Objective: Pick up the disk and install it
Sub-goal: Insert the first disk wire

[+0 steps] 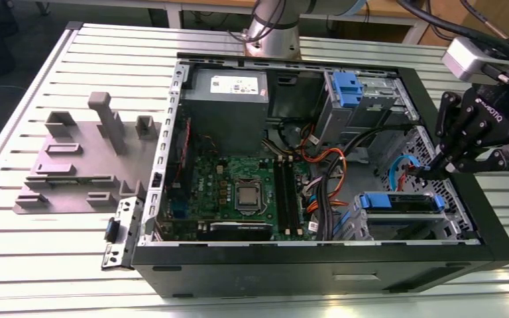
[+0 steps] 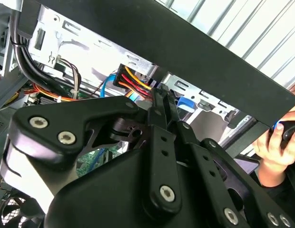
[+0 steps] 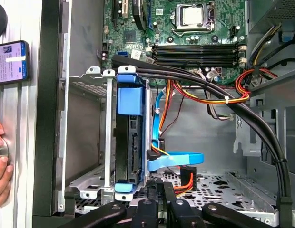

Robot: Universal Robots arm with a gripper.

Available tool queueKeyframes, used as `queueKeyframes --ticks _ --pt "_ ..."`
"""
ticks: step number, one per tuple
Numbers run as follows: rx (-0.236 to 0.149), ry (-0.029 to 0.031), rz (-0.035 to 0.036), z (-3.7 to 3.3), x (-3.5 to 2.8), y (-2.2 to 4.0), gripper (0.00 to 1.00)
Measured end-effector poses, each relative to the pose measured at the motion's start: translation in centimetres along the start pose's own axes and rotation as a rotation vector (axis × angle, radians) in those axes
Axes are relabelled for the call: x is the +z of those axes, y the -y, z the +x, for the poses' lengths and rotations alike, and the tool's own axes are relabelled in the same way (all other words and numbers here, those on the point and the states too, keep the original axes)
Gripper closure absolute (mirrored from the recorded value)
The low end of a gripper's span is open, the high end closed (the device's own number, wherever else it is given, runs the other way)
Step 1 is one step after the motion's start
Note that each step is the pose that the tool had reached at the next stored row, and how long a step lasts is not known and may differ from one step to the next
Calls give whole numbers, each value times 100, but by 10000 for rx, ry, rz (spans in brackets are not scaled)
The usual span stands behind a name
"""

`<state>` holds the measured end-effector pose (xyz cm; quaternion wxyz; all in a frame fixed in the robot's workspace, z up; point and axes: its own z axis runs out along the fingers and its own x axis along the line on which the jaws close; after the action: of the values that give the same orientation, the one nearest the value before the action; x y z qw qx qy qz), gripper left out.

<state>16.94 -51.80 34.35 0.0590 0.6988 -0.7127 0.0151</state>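
Note:
The disk sits on edge in the metal drive cage at the front corner of the open computer case, on the exterior view's right. Its blue carrier rails face up. In the first wrist view the disk shows a dark edge framed in blue, with a blue data cable and orange-red power wires beside it. My gripper hangs just above and beside that cage, near the case's side wall. Its black fingers are nearly closed, with a cable connector between them. In the second wrist view the gripper points into the case toward the cables.
A second blue carrier sits in the upper bay. The motherboard and thick black cables fill the case. A grey slotted stand lies left of the case. A person's hand and a phone rest outside the case wall.

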Motion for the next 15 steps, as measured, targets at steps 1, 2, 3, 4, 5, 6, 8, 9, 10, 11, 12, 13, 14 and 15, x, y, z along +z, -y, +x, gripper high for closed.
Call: queueKeyframes --ticks 1,2,3,4,5,6,8,9,10,11,12,13,14,15 --pt "-2 1 1 0 -4 -1 84" --pt "-3 4 2 0 -9 -3 84" --pt "0 -1 0 2 -18 -9 84" --pt "1 -5 0 3 -26 -13 84" --pt "0 -3 0 4 -33 -20 84" --pt "0 -1 0 4 -35 -27 84" --pt "0 1 0 5 -34 -33 84" --pt "0 0 0 4 -35 -40 84" --pt "1 -2 1 4 -35 -49 84" --pt "0 -1 3 5 -34 -59 84" --pt "1 -1 5 5 -33 -69 84" --pt "1 0 6 6 -33 -75 84" --pt "0 -3 7 11 -33 -76 84" --pt "-1 -1 8 16 -32 -76 84"
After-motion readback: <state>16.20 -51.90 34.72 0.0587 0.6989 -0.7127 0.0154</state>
